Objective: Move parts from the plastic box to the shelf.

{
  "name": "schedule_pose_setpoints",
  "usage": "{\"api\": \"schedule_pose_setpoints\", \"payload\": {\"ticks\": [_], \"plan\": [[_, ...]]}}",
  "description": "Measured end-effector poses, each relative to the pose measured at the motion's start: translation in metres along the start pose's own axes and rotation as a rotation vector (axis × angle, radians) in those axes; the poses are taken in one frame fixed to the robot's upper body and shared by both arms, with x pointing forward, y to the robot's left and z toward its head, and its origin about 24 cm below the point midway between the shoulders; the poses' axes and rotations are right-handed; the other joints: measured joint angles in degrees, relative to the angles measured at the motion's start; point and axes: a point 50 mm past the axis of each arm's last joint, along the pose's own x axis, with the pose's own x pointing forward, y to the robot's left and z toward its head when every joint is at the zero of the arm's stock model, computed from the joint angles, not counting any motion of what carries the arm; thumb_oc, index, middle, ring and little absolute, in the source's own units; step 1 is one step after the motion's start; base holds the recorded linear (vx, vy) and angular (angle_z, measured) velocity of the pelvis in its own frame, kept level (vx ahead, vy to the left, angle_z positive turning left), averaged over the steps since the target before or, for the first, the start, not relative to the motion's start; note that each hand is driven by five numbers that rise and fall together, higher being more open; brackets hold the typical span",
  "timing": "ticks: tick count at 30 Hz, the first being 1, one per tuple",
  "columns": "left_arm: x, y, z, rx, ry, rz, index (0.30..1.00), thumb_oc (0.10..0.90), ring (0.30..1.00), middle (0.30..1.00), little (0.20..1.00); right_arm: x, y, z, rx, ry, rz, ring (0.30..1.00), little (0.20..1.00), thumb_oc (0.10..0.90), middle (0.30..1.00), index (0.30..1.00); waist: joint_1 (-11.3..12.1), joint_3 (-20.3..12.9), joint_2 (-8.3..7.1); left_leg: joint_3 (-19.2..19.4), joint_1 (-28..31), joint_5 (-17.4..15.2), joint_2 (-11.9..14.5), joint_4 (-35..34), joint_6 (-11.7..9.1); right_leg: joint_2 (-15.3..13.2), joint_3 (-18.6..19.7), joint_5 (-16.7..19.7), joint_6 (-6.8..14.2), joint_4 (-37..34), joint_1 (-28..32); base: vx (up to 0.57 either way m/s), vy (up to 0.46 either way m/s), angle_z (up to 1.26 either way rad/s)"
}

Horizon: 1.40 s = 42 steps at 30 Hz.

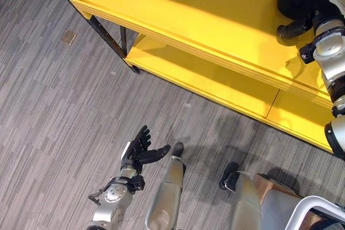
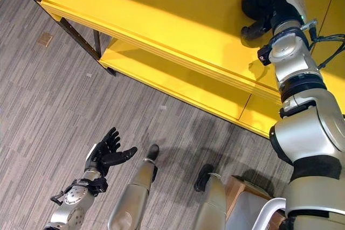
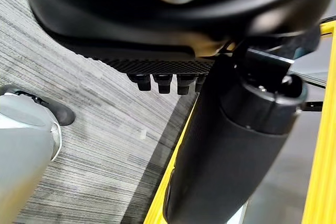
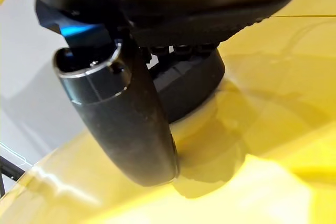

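Item: yellow shelf (image 1: 178, 20), two boards on a dark metal frame, standing on grey striped floor (image 1: 48, 106).

Item: right hand (image 2: 280, 17), reaching over the top board. Its fingers seem to curl around a black curved part (image 4: 194, 85) whose lower edge rests on the yellow surface; the right wrist view shows the thumb beside it. The dark shape at the hand in the eye views is this same part; what it is cannot be told.

Item: left hand (image 1: 139, 152), low over the floor, well apart from the shelf, fingers spread and relaxed, holding nothing.

Item: brown box (image 1: 280, 192) at the robot's side, near the lower edge of the eye views; contents hidden.

Risks, as judged: the part is curved and sits on a smooth, glossy board, so it may rock or slide once let go. If the fingers catch on it while drawing back, it could be dragged toward the front edge and drop to the floor.
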Motion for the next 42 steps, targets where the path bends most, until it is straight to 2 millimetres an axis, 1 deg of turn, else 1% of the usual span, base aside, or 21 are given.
{"api": "schedule_pose_setpoints", "payload": {"ticks": [7, 9, 13, 15, 19, 20, 23, 24, 27, 28, 29, 30, 34, 35, 37, 39, 40, 42], "plan": [[0.0, 0.0, 0.0, 0.0, 0.001, 0.0, 1.0, 0.9, 1.0, 1.0, 1.0, -0.001, 0.003, -0.003, 0.03, 0.012, -0.002, 1.0, 1.0, 0.9, 1.0, 1.0, 0.04, -0.01, 0.02, 0.05, -0.07, 0.0, -0.01, 0.21, 0.0, 0.02, 0.12, 0.0, -0.24, -0.01, -0.04, 0.0, 0.0, 0.0], [0.0, 0.0, 0.0, 0.0, 0.001, 0.0, 1.0, 0.9, 1.0, 1.0, 1.0, -0.001, 0.002, -0.007, 0.08, 0.03, -0.017, 1.0, 1.0, 0.9, 1.0, 1.0, 0.15, -0.02, 0.03, 0.05, -0.08, -0.01, -0.01, 0.2, 0.0, 0.02, 0.13, 0.0, -0.24, -0.01, -0.04, 0.0, 0.0, 0.0], [0.0, 0.0, 0.0, 0.0, 0.0, -0.001, 1.0, 0.9, 1.0, 1.0, 1.0, -0.001, 0.001, -0.007, 0.133, 0.042, -0.028, 1.0, 1.0, 0.9, 1.0, 1.0, 0.08, -0.02, 0.03, 0.09, -0.09, -0.01, -0.02, 0.21, 0.01, 0.02, 0.14, 0.0, -0.22, -0.02, -0.06, 0.0, 0.0, 0.0], [0.002, -0.002, 0.001, 0.002, -0.002, -0.008, 1.0, 0.9, 1.0, 1.0, 1.0, -0.001, 0.0, -0.01, 0.251, 0.073, -0.049, 1.0, 1.0, 0.9, 1.0, 1.0, 0.19, -0.03, 0.04, 0.07, -0.09, -0.01, -0.03, 0.24, 0.01, 0.01, 0.14, 0.01, -0.21, 0.07, -0.05, 0.0, 0.0, 0.0], [0.004, -0.005, 0.003, 0.004, -0.009, -0.02, 1.0, 0.9, 1.0, 1.0, 1.0, -0.002, 0.0, -0.015, 0.378, 0.118, -0.061, 1.0, 1.0, 0.9, 1.0, 1.0, 0.17, -0.05, 0.07, 0.11, -0.06, -0.01, -0.02, 0.36, 0.01, 0.01, 0.15, 0.06, -0.29, 0.05, -0.03, 0.0, 0.0, 0.0], [0.006, -0.006, 0.005, 0.006, -0.014, -0.025, 1.0, 0.9, 1.0, 1.0, 1.0, -0.002, 0.0, -0.019, 0.51, 0.15, -0.085, 1.0, 1.0, 0.9, 1.0, 1.0, 0.24, -0.08, 0.12, 0.09, 0.0, 0.0, -0.02, 0.36, 0.01, 0.02, 0.14, 0.1, -0.27, 0.05, 0.06, 0.0, 0.0, 0.0], [0.008, -0.01, 0.007, 0.009, -0.02, -0.038, 1.0, 0.9, 1.0, 1.0, 1.0, -0.002, 0.002, -0.02, 0.709, 0.191, -0.13, 1.0, 1.0, 0.9, 1.0, 1.0, 0.41, -0.12, 0.16, 0.11, 0.17, 0.01, -0.01, 0.46, 0.02, 0.03, 0.12, 0.19, -0.29, -0.01, 0.28, 0.0, 0.0, 0.0], [0.008, -0.01, 0.007, 0.009, -0.019, -0.042, 1.0, 0.9, 1.0, 1.0, 1.0, -0.003, 0.003, -0.02, 0.733, 0.199, -0.136, 1.0, 1.0, 0.9, 1.0, 1.0, 0.39, -0.13, 0.17, 0.14, 0.2, 0.0, -0.02, 0.5, 0.02, 0.02, 0.15, 0.21, -0.28, -0.02, 0.33, 0.0, 0.0, 0.0], [0.008, -0.012, 0.006, 0.012, -0.012, -0.045, 1.0, 0.9, 1.0, 1.0, 1.0, -0.003, 0.009, -0.018, 0.917, 0.231, -0.172, 1.0, 1.0, 0.9, 1.0, 1.0, 0.37, -0.14, 0.18, 0.24, 0.35, 0.01, 0.01, 0.57, 0.03, 0.06, 0.16, 0.38, -0.34, -0.12, 0.5, 0.0, 0.001, -0.01], [0.008, -0.012, 0.005, 0.013, -0.008, -0.039, 1.0, 0.9, 1.0, 1.0, 1.0, -0.004, 0.015, -0.015, 1.026, 0.25, -0.194, 1.0, 1.0, 0.9, 1.0, 1.0, 0.29, -0.14, 0.18, 0.29, 0.8, 0.0, 0.11, 0.47, 0.03, 0.17, 0.15, 0.45, -0.4, -0.32, 0.99, 0.0, 0.002, -0.03], [0.008, -0.012, 0.005, 0.013, -0.008, -0.039, 1.0, 0.9, 1.0, 1.0, 1.0, -0.004, 0.015, -0.015, 1.026, 0.25, -0.194, 1.0, 1.0, 0.9, 1.0, 1.0, 0.29, -0.14, 0.18, 0.29, 0.8, 0.0, 0.11, 0.47, 0.03, 0.17, 0.15, 0.45, -0.4, -0.32, 0.99, 0.0, 0.006, -0.03], [0.008, -0.012, 0.005, 0.015, -0.007, -0.034, 1.0, 0.9, 1.0, 1.0, 1.0, -0.004, 0.021, -0.014, 1.118, 0.272, -0.199, 1.0, 1.0, 0.9, 1.0, 1.0, 0.28, -0.44, 0.27, 0.26, 1.35, 0.0, 0.19, 0.2, 0.04, 0.3, 0.16, 0.49, -0.41, -0.56, 1.54, 0.0, 0.0, 0.0], [0.009, -0.014, 0.004, 0.019, 0.0, -0.041, 1.0, 0.9, 1.0, 1.0, 1.0, -0.006, 0.033, -0.009, 1.168, 0.287, -0.186, 1.0, 1.0, 0.9, 1.0, 1.0, -0.05, -0.88, 0.63, 0.28, 1.87, 0.04, 0.24, 0.16, 0.08, 0.36, 0.17, 0.61, -0.45, -0.86, 2.07, 0.0, 0.0, 0.0], [0.01, -0.016, 0.004, 0.022, 0.006, -0.046, 1.0, 0.9, 1.0, 1.0, 1.0, -0.007, 0.041, -0.007, 1.184, 0.297, -0.173, 1.0, 1.0, 0.9, 1.0, 1.0, -0.09, -1.21, 0.65, 0.27, 2.07, 0.03, 0.26, 0.16, 0.09, 0.41, 0.16, 0.64, -0.45, -1.05, 2.32, 0.0, 0.0, 0.0], [0.011, -0.018, 0.004, 0.024, 0.006, -0.055, 1.0, 0.9, 1.0, 1.0, 1.0, -0.008, 0.045, -0.005, 1.179, 0.3, -0.163, 1.0, 1.0, 0.9, 1.0, 1.0, -0.07, -1.56, 0.68, 0.32, 2.06, 0.03, 0.26, 0.16, 0.09, 0.46, 0.19, 0.84, -0.4, -1.23, 2.34, 0.0, 0.003, -0.02], [0.012, -0.019, 0.006, 0.025, 0.0, -0.057, 1.0, 0.9, 1.0, 1.0, 1.0, -0.009, 0.054, 0.0, 1.16, 0.3, -0.134, 1.0, 1.0, 0.9, 1.0, 1.0, -0.05, -1.88, 0.65, 0.35, 2.06, 0.03, 0.26, 0.16, 0.1, 0.58, 0.27, 0.98, -0.33, -1.41, 2.39, -0.01, 0.002, -0.02], [0.012, -0.019, 0.006, 0.025, -0.001, -0.056, 1.0, 0.9, 1.0, 1.0, 1.0, -0.009, 0.052, -0.002, 1.152, 0.3, -0.14, 1.0, 1.0, 0.9, 1.0, 1.0, -0.1, -2.01, 0.63, 0.35, 2.06, 0.03, 0.28, 0.17, 0.1, 0.6, 0.28, 1.0, -0.31, -1.45, 2.41, 0.0, 0.0, 0.0], [0.012, -0.019, 0.007, 0.025, -0.001, -0.056, 1.0, 0.9, 1.0, 1.0, 1.0, -0.009, 0.056, 0.0, 1.123, 0.298, -0.12, 1.0, 1.0, 0.9, 1.0, 1.0, -0.04, -2.26, 0.62, 0.33, 2.04, 0.04, 0.27, 0.17, 0.1, 0.66, 0.29, 1.09, -0.26, -1.59, 2.45, 0.0, 0.0, 0.0]]}}
